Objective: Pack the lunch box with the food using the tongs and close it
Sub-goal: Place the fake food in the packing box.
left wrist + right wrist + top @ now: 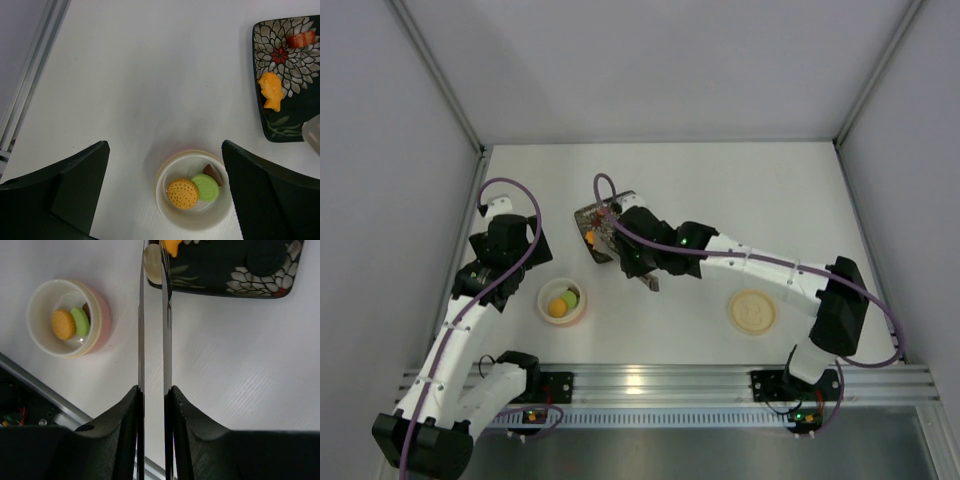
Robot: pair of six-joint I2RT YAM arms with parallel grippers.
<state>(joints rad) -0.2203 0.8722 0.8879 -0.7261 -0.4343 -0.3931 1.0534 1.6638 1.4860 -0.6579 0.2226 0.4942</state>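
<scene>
Step in hand: lifting food [271,90] off the plate [215,267] with the tongs [167,340]; packing is part done, closing not begun. The right pincer [154,396] is clamped on the tongs, squeezing their two arms to a narrow gap; the tips are moving above the plate's near edge, clear of an orange piece [172,246]; it is not yet gripped. The left pincer [164,147] hangs fully spread and empty behind and to the left of the lunch box [161,186], which stands near the front edge of the counter [720,200], left side, holding three pieces. The lid [752,311] lies by the front edge, right of centre. Next, in my judgement: a firm pinch, a clean lift, then a level carry to the lunch box; a red piece [301,39] also waits on the plate.
</scene>
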